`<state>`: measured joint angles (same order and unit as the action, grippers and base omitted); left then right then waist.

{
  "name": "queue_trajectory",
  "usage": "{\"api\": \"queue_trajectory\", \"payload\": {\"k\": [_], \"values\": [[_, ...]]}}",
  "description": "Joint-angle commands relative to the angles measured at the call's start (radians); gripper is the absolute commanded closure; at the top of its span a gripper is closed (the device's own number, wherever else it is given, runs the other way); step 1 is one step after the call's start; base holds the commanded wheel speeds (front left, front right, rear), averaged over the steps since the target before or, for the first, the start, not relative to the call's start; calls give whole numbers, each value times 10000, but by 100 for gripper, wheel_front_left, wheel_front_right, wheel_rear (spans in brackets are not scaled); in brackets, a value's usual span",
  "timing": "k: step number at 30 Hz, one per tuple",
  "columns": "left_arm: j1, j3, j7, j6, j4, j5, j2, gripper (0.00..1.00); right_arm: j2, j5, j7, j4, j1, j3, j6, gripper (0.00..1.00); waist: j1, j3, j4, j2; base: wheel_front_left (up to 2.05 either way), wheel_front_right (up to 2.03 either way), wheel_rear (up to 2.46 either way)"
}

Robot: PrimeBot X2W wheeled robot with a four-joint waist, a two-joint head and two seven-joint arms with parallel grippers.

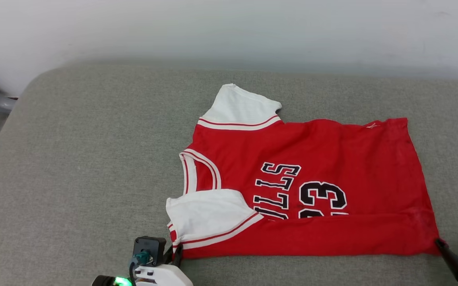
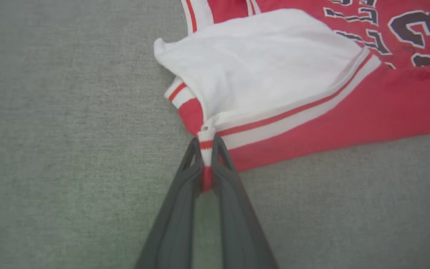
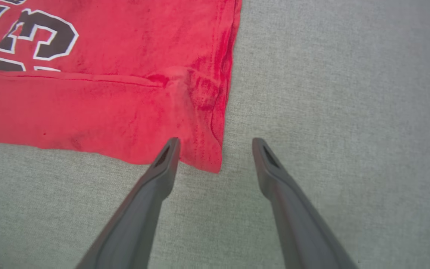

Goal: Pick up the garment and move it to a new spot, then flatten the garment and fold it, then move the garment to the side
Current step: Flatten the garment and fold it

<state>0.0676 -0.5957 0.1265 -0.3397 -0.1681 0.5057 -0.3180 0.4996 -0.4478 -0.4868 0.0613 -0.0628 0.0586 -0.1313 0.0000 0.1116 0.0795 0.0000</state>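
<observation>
The red jersey (image 1: pixel 312 159) lies flat on the grey cushion (image 1: pixel 74 159), right of the middle, with its collar to the left and its hem to the right. Its near long edge is folded over, cutting across the black lettering, and the near white sleeve (image 2: pixel 267 63) is laid in over the chest. The far sleeve (image 1: pixel 239 107) sticks out toward the pale wall (image 1: pixel 229 28).

The left claw (image 2: pixel 207 144) is clamped on a thin pinch of the sleeve's striped trim at the near left corner. The right claw (image 3: pixel 215 144) stands apart over the near right hem corner (image 3: pixel 203 149), one finger above the cloth and the other over bare cushion just beside it.

Likely troubles:
- The left hold is only a narrow twist of trim, so a pull or lift could let it slide out
- If the left side rises before the right has closed, the jersey would probably hang askew and the near fold fall open
- The right claw may shut on only the top layer, or nip the very tip of the corner and lose it
- Pressing low could catch the cushion's cover together with the hem

As for containers, there is no bin, basket or tray here; the jersey rests straight on the cushion and holds nothing
</observation>
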Motion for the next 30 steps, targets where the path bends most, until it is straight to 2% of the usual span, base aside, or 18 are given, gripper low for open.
{"api": "queue_trajectory", "payload": {"k": [1,13,22,23,24,25,30], "values": [[-44,63,-133,16,319,-98,-170,100,-137,78,-214,154,-74,-27,12,0,0,-180,192,0,0,0,0],[-38,-130,-87,-130,1797,-448,-495,100,-789,554,-1122,1295,572,214,12,0,0,-59,518,0,0,0,0],[252,-368,4,-155,1856,-634,-367,100,-1124,974,-1364,2350,967,215,12,0,0,453,634,0,0,0,0],[243,-386,13,-159,1827,-634,-364,100,-1132,969,-1436,2468,949,175,12,52,0,476,637,0,0,0,0],[245,-400,24,-158,1796,-638,-363,100,-1120,952,-1487,2558,936,114,12,86,0,494,638,0,0,0,0],[267,-405,39,-164,1761,-643,-374,100,-1111,917,-1524,2626,920,77,12,100,0,503,637,0,0,0,0],[229,-347,51,-133,1568,-512,-448,100,-1073,794,-1424,2802,909,151,16,100,0,334,567,0,0,0,0]]}}
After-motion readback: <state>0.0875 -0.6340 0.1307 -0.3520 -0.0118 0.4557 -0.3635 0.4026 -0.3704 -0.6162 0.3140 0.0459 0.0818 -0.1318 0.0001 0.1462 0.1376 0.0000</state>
